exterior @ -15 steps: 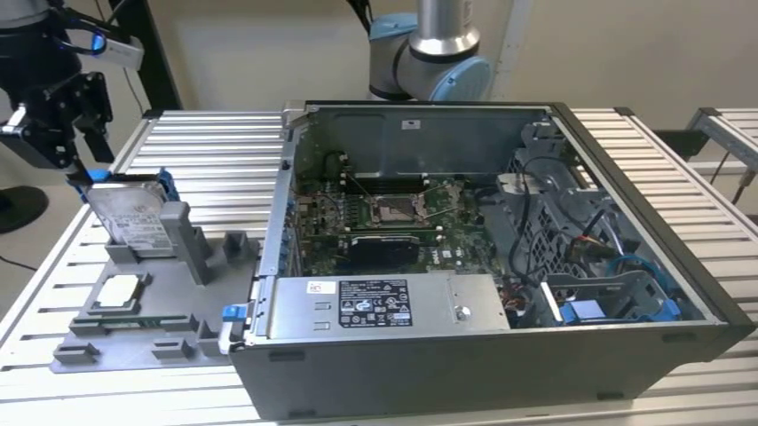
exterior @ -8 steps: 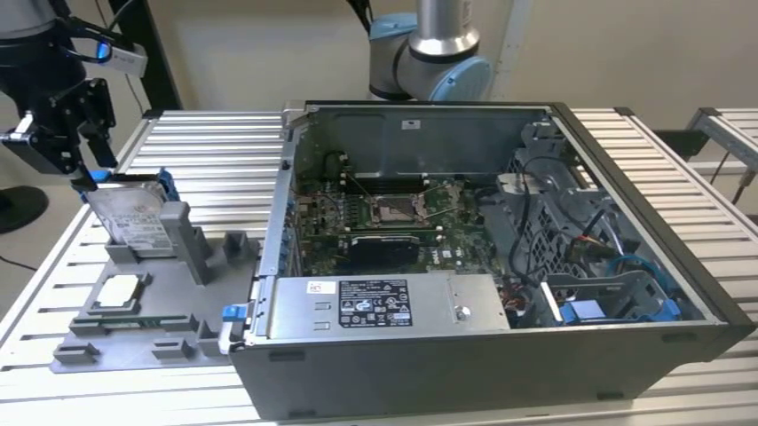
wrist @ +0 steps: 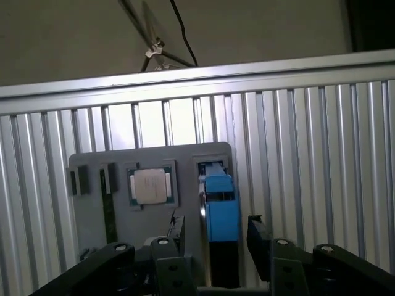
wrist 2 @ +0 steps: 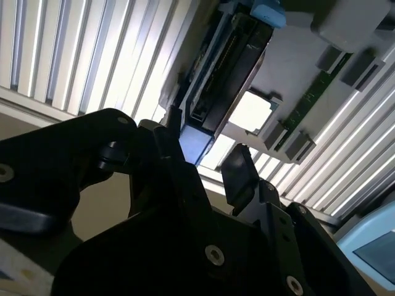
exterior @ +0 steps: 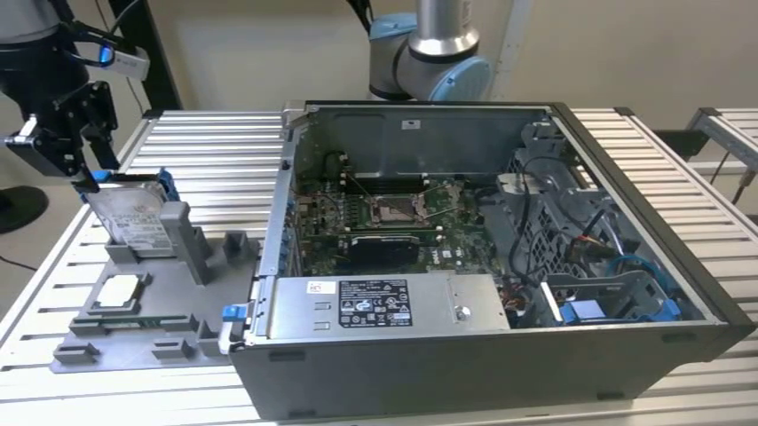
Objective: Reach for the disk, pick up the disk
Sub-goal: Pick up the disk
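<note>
The disk (exterior: pixel 130 216) stands on edge in a slot of the grey fixture (exterior: pixel 177 240) at the exterior view's left, silver with a white label and a blue bracket. My gripper (exterior: pixel 85 180) hangs just above its upper corner. In the first wrist view the disk (wrist: pixel 221 213) runs edge-on between the two black fingers (wrist: pixel 176 229), with a gap on each side. My gripper (wrist: pixel 216 237) is open. In the second wrist view the disk's dark edge (wrist 2: pixel 228 68) and blue end lie just beyond my gripper (wrist 2: pixel 203 151).
A small square silver chip (exterior: pixel 121 291) lies in the fixture beside the disk. An open computer case (exterior: pixel 663 266) fills the middle and the exterior view's right, a blue caddy (exterior: pixel 592 311) inside. The arm's base (exterior: pixel 427 53) stands behind it. All rests on a slatted metal table (exterior: pixel 213 151).
</note>
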Controlling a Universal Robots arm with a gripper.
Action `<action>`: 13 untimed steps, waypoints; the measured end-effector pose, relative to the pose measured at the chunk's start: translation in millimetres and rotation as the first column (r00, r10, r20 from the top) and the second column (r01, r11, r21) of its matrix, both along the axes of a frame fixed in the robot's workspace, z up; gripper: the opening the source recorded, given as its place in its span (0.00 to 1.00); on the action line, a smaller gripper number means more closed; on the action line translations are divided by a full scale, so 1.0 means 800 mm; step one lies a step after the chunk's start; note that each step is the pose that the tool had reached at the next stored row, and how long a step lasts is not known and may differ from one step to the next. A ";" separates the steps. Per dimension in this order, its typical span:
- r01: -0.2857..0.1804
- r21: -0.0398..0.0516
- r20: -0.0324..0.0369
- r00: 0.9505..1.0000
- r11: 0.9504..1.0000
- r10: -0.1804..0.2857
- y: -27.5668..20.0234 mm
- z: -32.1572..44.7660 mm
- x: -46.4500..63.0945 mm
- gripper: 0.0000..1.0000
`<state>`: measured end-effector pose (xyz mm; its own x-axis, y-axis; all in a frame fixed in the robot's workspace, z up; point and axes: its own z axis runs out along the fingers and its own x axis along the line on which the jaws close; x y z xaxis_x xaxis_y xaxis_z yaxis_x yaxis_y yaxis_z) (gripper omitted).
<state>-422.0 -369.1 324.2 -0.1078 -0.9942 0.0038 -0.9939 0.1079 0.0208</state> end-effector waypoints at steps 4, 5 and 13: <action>0.000 -0.001 0.000 1.000 1.000 0.000 0.0030 -0.0090 0.000 1.00; 0.000 -0.001 0.000 1.000 1.000 0.000 0.0035 -0.0114 0.000 1.00; 0.000 -0.001 0.000 1.000 1.000 0.000 0.0060 -0.0293 0.000 1.00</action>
<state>-422.0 -364.3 300.8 -0.1077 -0.9942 0.0052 -0.9940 0.1078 0.0208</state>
